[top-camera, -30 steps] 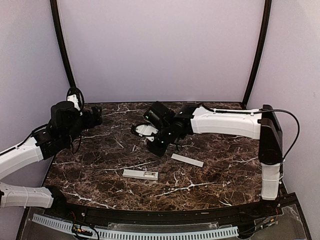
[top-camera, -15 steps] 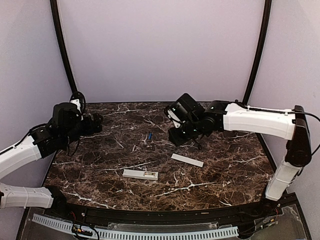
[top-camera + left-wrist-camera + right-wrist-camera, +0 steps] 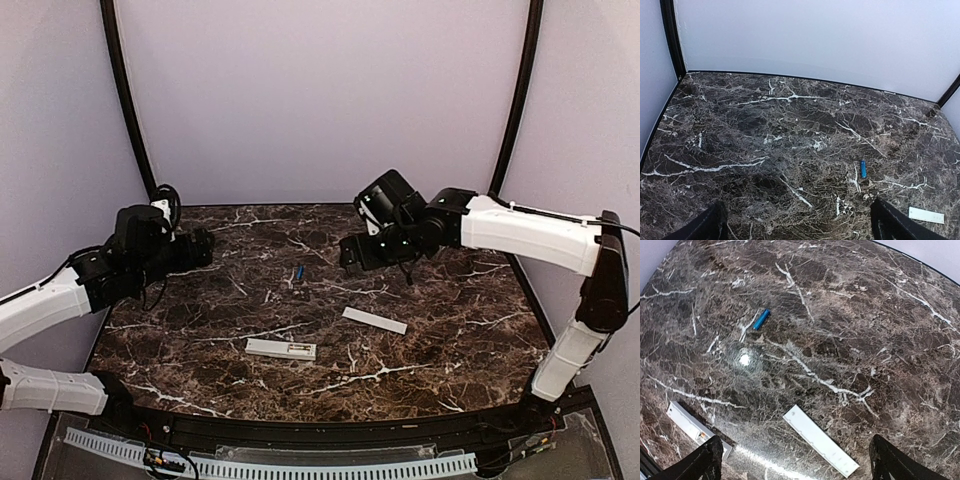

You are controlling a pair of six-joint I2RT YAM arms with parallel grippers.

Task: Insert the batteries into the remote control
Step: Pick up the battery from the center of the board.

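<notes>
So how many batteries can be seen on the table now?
1. The blue battery lies loose on the table, beyond the remote control and apart from it. Others may be hidden inside the remote.

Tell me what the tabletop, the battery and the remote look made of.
Tabletop: dark brown marble or marble-look laminate, polished; white veins and a lamp glare in the right wrist view.
Battery: blue wrap, probably film over metal, slightly glossy.
Remote control: white, matte, apparently plastic.

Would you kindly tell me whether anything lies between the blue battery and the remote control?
Nothing visible does: only bare table separates the battery from the remote control. The loose white strip lies to the right, clear of that path.
</notes>
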